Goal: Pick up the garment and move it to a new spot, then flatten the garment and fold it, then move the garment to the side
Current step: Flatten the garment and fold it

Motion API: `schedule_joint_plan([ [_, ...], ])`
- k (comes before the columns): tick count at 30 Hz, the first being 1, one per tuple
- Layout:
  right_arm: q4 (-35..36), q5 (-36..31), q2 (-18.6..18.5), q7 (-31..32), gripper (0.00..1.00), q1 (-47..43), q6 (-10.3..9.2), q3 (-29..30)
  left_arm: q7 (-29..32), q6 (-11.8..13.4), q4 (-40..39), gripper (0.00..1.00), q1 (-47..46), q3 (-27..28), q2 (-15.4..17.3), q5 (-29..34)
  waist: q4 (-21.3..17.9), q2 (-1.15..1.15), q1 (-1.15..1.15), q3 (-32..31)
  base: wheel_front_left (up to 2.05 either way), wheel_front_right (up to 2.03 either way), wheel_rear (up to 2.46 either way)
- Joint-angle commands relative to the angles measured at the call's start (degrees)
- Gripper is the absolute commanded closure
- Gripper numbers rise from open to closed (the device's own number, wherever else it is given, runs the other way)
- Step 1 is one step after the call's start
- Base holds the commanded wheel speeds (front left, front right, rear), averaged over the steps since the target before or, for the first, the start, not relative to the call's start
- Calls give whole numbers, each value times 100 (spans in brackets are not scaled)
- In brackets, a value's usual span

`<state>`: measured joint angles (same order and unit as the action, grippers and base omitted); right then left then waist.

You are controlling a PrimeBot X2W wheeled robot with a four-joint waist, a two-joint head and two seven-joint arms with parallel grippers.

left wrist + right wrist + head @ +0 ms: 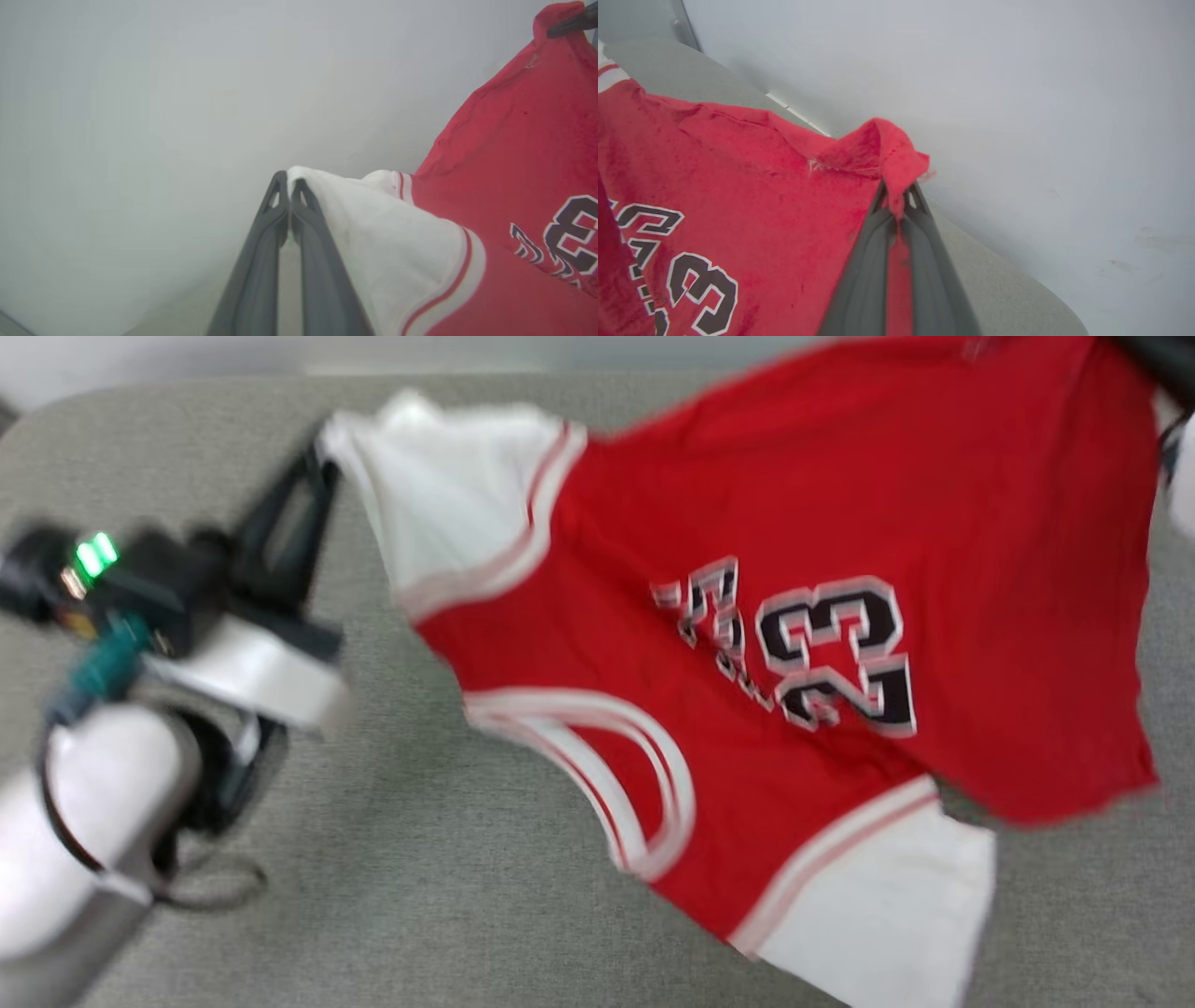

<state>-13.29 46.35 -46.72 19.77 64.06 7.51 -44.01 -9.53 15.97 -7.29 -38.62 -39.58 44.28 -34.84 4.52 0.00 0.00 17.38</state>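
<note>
The garment (794, 523) is a red T-shirt with white sleeves, striped trim and a black number on the chest. It hangs stretched between my two grippers above the grey table (373, 859). My left gripper (322, 453) is shut on the edge of one white sleeve (373, 219); in the left wrist view its fingertips (288, 179) pinch the cloth. My right gripper (896, 193) is shut on a red hem corner (887, 144), and it also appears at the top right of the head view (1153, 359). The other white sleeve (887, 915) hangs low towards me.
The table has a grey fabric top with a rounded far corner (56, 420). A pale wall (1017, 93) stands behind it. Bare table surface lies under and left of the shirt, around my left forearm (84, 803).
</note>
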Motion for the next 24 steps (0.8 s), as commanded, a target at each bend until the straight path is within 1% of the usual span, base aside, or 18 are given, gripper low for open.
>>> schedule_joint_plan([
  [1, -56, -177, 46, -128, 100, 218, -4, 142, 86, -122, 60, 100, -485, 99, -30, 62, -82, 0, 0, 146, 0, 0, 0],
  [7, -241, -591, 332, -198, 100, 922, -4, 725, 477, -656, 394, 100, -2135, 291, -116, 240, -246, 0, 0, 610, 0, 0, 0],
  [9, -336, -769, 449, -192, 100, 1220, -4, 911, 587, -825, 573, 100, -2720, 288, -162, 399, -267, 0, 0, 775, 0, 0, 0],
  [11, -440, -908, 588, -166, 100, 1527, -4, 1061, 656, -968, 702, 100, -3264, 340, -381, 363, -272, 0, 0, 933, 0, 0, 0],
  [13, -531, -1088, 681, -117, 100, 1861, -4, 1151, 737, -1121, 882, 100, -3845, 350, -426, 505, -272, 0, 0, 1087, 0, 0, 0],
  [16, -680, -1291, 832, -80, 100, 2399, -4, 1280, 815, -1327, 1177, 100, -4608, 414, -662, 518, -274, 0, 0, 1324, 0, 0, 0],
  [17, -680, -1291, 832, -80, 100, 2399, -4, 1280, 815, -1327, 1177, 100, -4608, 414, -662, 518, -274, 0, 0, 1324, 0, 0, 0],
  [18, -749, -1366, 873, -84, 100, 2576, -4, 1311, 820, -1397, 1283, 100, -4860, 432, -733, 520, -270, 0, 0, 1399, 0, 0, 0],
  [24, -1210, -1780, 1232, -207, 100, 3625, -4, 1316, 841, -1803, 2143, 100, -6255, 565, -1016, 521, -326, 0, 0, 1784, 0, 0, 0],
])
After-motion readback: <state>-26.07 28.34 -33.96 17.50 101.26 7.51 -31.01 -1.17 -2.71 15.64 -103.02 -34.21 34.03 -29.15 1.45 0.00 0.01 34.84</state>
